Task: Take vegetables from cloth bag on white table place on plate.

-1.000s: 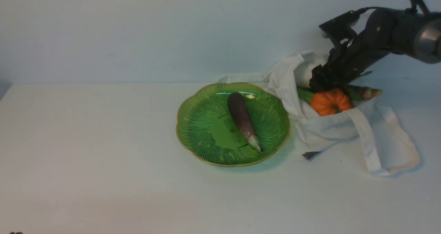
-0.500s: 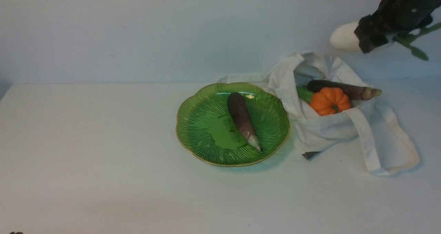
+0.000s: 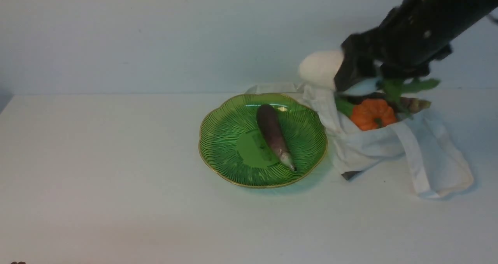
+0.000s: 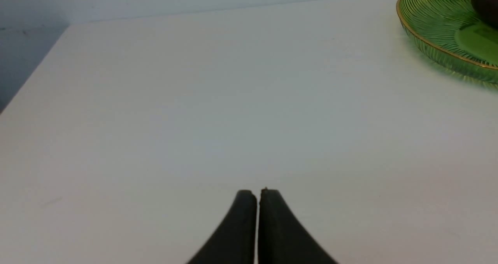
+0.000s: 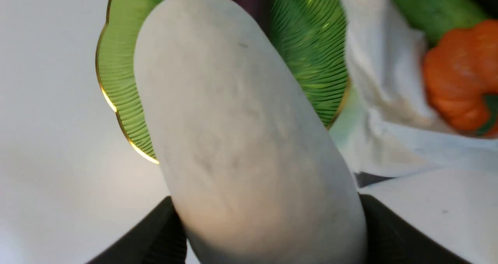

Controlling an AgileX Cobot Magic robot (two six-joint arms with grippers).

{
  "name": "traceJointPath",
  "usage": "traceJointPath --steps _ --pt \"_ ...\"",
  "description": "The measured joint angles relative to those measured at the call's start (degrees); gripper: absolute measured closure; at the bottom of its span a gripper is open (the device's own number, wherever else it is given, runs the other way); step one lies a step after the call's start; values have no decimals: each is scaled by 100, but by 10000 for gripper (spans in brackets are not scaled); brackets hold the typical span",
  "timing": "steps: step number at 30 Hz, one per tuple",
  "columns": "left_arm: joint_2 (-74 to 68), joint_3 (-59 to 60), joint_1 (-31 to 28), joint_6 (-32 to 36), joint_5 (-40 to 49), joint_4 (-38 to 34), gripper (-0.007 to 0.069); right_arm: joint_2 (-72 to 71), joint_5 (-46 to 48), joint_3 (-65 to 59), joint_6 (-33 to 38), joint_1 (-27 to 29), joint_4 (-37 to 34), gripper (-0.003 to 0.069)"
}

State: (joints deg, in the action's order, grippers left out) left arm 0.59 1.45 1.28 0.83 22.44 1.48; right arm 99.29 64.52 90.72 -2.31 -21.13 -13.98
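My right gripper (image 3: pixel 356 71) is shut on the white radish (image 3: pixel 320 68), held in the air over the cloth bag's left edge; its green leaves (image 3: pixel 404 87) trail to the right. The radish fills the right wrist view (image 5: pixel 241 132), with both fingers (image 5: pixel 393 233) on its sides. The green plate (image 3: pixel 221 155) holds one purple eggplant (image 3: pixel 272 133). The cloth bag (image 3: pixel 373 147) lies right of the plate and holds an orange pumpkin (image 3: pixel 372 114), a green stalk (image 3: pixel 344 106) and another eggplant (image 3: pixel 416 104). My left gripper (image 4: pixel 258 192) is shut and empty, low over the white table (image 3: pixel 97 170).
The bag's strap handles (image 3: pixel 420 166) spread on the table to the right. A pale wall stands behind the table's far edge. The table's left edge shows in the left wrist view (image 4: pixel 35 81).
My right gripper lifted the radish out of the bag, up to the right, then carried it left and down toward the plate. The bag's eggplant came into view.
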Motion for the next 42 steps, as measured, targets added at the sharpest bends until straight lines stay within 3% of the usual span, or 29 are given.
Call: traceJointPath --steps 6,11,20,24,26,29,39,42 --pt "0 0 0 0 0 0 629 713 -1318 -382 -780 -537 397 169" --pt "0 0 0 0 0 0 629 1387 -2434 -381 -1150 -598 660 169" --pt "0 0 0 0 0 0 629 2093 -3287 -381 -1362 -598 719 169" --pt "0 0 0 0 0 0 629 2168 -3349 -375 -1387 -598 778 111" --pt "0 0 0 0 0 0 629 2181 -3217 -363 -1393 -598 781 27" --pt "0 0 0 0 0 0 629 2168 -2813 -166 -1355 -598 804 -20" --pt "0 0 0 0 0 0 629 1727 58 1699 -441 -598 873 -32" --pt "0 0 0 0 0 0 629 1667 504 2207 -261 -598 962 -24"
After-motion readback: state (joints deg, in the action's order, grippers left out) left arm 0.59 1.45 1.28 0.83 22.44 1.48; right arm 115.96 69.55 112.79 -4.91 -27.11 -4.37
